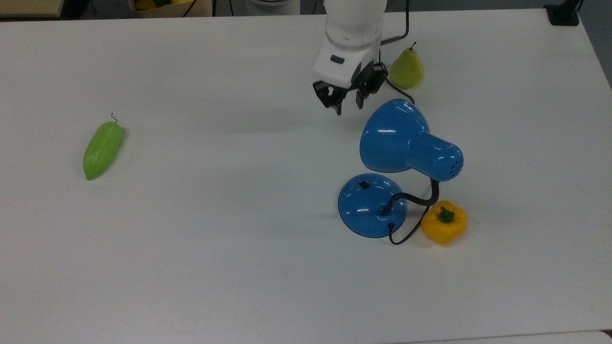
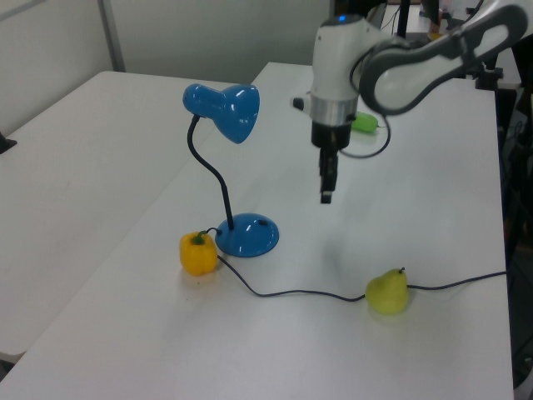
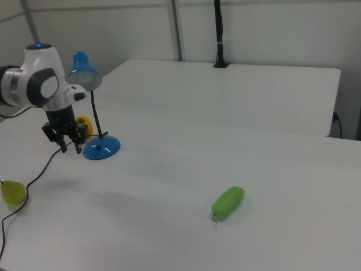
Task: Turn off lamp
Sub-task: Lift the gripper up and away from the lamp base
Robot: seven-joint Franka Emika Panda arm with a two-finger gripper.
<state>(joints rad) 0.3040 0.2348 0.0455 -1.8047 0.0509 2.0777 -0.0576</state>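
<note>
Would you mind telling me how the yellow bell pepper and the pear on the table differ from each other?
The bell pepper is deep yellow and squat with lobes; the pear is paler yellow-green and tapers toward its stalk. The bell pepper has a short green stem; the pear has a thin dark one. The bell pepper sits right beside the lamp base; the pear lies farther off, along the black cord. Both rest on the white table, untouched.

Light: even, dim-cool overhead, bluish cast in top view.
Bench (image 1: 191,267): white, flat, no hot spots.
Shadows: soft and faint, smudges by lamp (image 1: 401,162) base and under the pincer (image 1: 348,102) in upper middle of top view.
Glare: small white streaks on lamp shade and base.
Focus: mild softness and grain throughout; left view upper right background cluttered, dark.
</note>
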